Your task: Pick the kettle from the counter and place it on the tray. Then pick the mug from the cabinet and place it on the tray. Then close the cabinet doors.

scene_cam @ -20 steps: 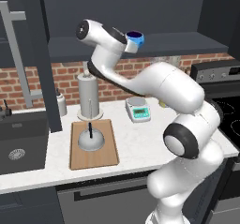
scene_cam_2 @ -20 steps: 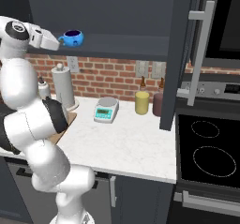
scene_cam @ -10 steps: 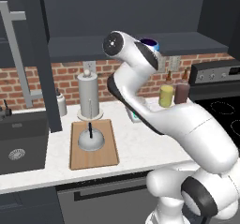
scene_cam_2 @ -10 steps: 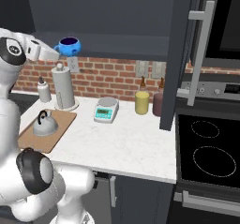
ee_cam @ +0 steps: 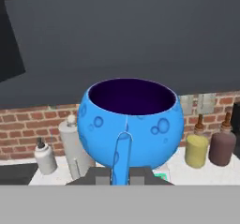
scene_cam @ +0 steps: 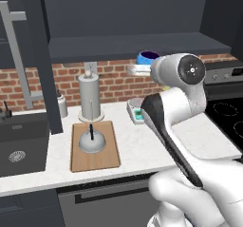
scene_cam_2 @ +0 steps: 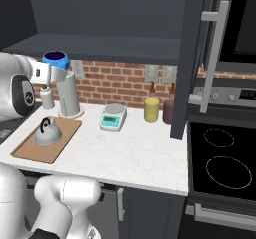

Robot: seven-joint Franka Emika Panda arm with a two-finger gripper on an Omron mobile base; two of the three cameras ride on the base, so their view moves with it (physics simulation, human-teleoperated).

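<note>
Blue mug sits upper centre of the left base view, just left of the arm's big white joint, held up in the air in front of the cabinet underside. Gripper is mostly masked by the arm here. Kettle rests on the tray, lower left-centre on the counter; paper-towel cylinder stands just behind the tray. One cabinet door hangs open at the left edge.

Right base view: mug at upper left, above the paper-towel cylinder; gripper is beneath it. Kettle on the tray at lower left. Scale centre, yellow jar and maroon jar to its right near the brick wall. Open door with silver bar handle at right.

Hand view: mug is centre frame, upright, dark purple inside, handle facing the camera. Gripper is pinched on that handle at bottom centre, both tips pressed against it.
</note>
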